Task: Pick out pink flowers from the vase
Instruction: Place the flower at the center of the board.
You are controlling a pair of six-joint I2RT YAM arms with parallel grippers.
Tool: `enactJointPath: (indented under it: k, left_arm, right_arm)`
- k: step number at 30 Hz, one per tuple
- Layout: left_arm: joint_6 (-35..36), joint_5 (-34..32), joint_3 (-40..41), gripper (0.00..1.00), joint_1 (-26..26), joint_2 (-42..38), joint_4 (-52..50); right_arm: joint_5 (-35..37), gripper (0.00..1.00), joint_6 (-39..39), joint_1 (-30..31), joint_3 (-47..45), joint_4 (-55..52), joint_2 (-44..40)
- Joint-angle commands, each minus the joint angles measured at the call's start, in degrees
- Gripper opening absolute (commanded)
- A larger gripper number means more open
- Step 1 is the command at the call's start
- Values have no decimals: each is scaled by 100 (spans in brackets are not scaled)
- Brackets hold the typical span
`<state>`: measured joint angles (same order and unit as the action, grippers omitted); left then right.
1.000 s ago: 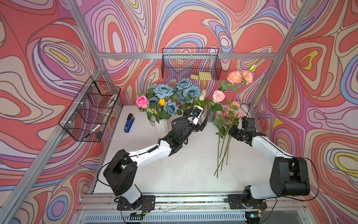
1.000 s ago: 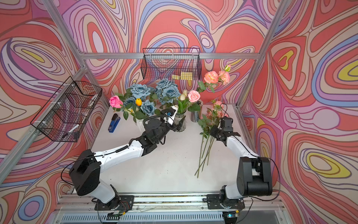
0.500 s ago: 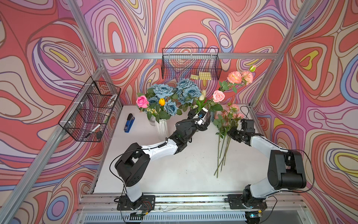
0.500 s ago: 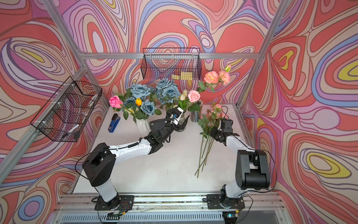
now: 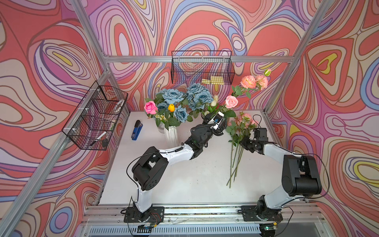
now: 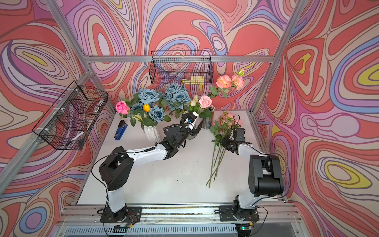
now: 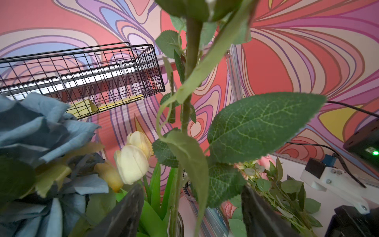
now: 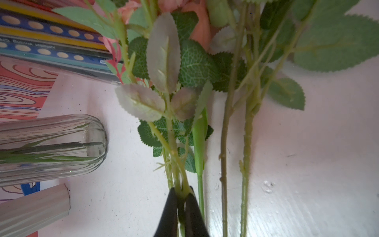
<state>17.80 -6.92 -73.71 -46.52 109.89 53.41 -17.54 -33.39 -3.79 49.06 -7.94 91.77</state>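
Pink flowers stand in the back vases: a pale pink rose [image 5: 231, 101], peach heads [image 5: 248, 81] on a long stem, and a magenta rose [image 5: 150, 107] in the white vase [image 5: 171, 133]. My left gripper [image 5: 220, 123] is open at the glass vase [image 8: 51, 147], its fingers [image 7: 127, 209] either side of a thick green stem [image 7: 191, 61] without touching it. More pink flowers [image 5: 242, 123] lie on the table at the right. My right gripper [image 5: 244, 141] is shut on one thin stem of that pile [image 8: 176, 156], low on the table.
Dusty-blue roses [image 5: 174, 96] and an orange tulip [image 5: 171, 107] fill the white vase; white tulips [image 7: 133, 162] sit by the left fingers. A blue stapler [image 5: 136, 127] lies at the back left. Wire baskets hang on the back wall [image 5: 202, 67] and left wall [image 5: 96, 117].
My left arm has stretched further toward the back right vase and its jaws have narrowed around the stem. The right gripper has stayed shut on the stem, shifting only slightly.
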Motion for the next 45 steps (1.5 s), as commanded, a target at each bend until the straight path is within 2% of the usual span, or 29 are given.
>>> enactJointPath:
  k: [1, 8, 22, 37, 45]
  left_arm:
    - [128, -41, -221, 71, -25, 209, 275]
    - [268, -233, -450, 66, -30, 484, 293]
    - [420, -607, -899, 47, 11, 1016, 730]
    - [458, -818, -1029, 22, 24, 1116, 908]
    - [452, -871, -1073, 16, 17, 1072, 887]
  right_arm:
    - [-39, 0, -23, -34, -36, 157, 3]
    - [-98, 0, -22, -34, -38, 197, 34]
    - [-188, 0, -62, -34, -50, 210, 157]
    - [-375, 0, -139, -31, 69, 49, 137]
    - [-319, 9, -139, -41, 141, -221, -225]
